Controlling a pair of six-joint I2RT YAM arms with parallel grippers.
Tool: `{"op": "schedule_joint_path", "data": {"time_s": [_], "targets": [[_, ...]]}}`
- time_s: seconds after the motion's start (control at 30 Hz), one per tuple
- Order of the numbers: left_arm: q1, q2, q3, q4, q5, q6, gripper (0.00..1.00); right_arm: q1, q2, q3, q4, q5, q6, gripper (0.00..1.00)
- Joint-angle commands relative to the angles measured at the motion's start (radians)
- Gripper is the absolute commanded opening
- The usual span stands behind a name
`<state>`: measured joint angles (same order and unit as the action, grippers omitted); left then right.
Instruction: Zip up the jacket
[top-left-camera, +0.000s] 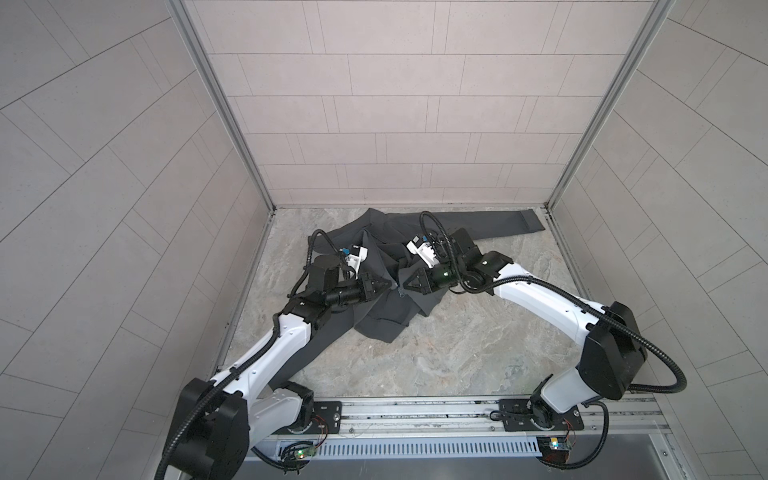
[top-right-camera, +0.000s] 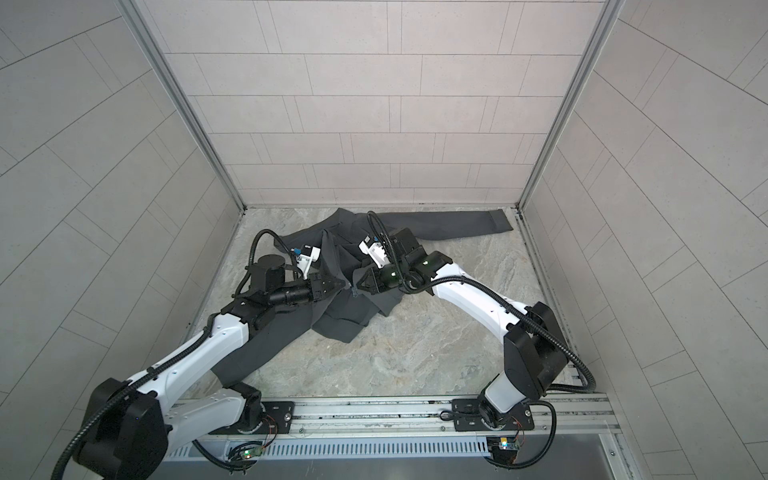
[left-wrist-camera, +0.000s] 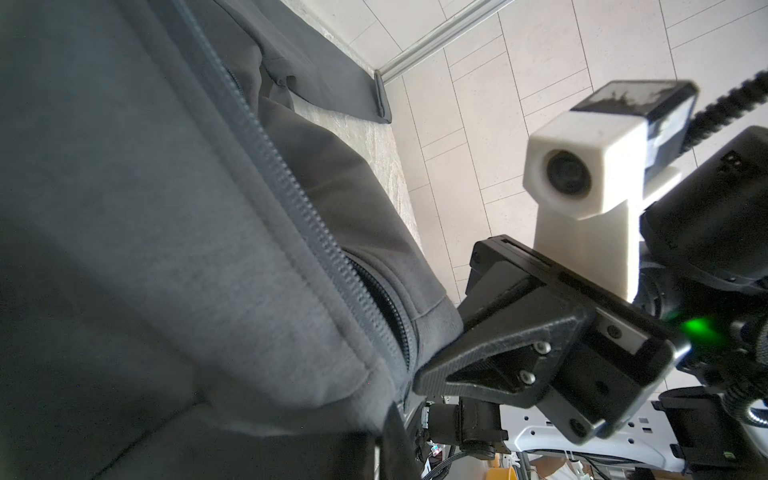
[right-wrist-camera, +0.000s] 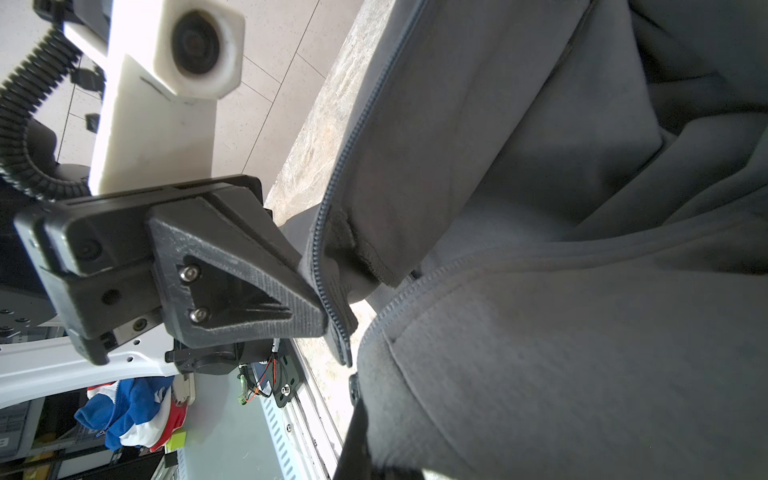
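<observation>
Jacket (top-left-camera: 384, 307) in a crumpled heap on the marbled desk (top-left-camera: 457, 353), toward the back and left of centre; one sleeve (top-left-camera: 498, 224) stretched toward the far right corner, another length of cloth trailing under the left arm (top-left-camera: 266, 353) toward the near edge. Left hand (top-left-camera: 385, 285) pressed together, pinching one front edge; from the right wrist view, clamped squarely on the zipper tape (right-wrist-camera: 332, 199) close to its lower end. Right hand (top-left-camera: 402, 286) likewise clamped, pinching the opposite front edge near the hem, plain from the left wrist view. Tips nearly meeting above the cloth in both top views, both edges raised a little off the desk. Teeth unjoined at the held end; slider not made out. Judged step: lining up the two bottom ends to start the zipper, closing itself not yet begun. Next move likely calling for a fine sideways approach, pin end fed into the slider box, tape kept taut, no twist. Risk: cloth bunching between the ends.
</observation>
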<state>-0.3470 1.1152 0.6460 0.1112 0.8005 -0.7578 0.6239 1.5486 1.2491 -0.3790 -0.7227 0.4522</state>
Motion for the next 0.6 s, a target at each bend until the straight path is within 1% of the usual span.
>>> {"op": "schedule_joint_path", "data": {"time_s": [0.0, 0.57], "targets": [[0.001, -0.017, 0.016, 0.028, 0.022, 0.02, 0.0, 0.008, 0.001, 0.035, 0.003, -0.012, -0.015, 0.0], [0.002, -0.006, 0.004, 0.045, 0.037, 0.02, 0.0, 0.008, 0.007, 0.047, -0.01, -0.029, -0.03, 0.0]]}}
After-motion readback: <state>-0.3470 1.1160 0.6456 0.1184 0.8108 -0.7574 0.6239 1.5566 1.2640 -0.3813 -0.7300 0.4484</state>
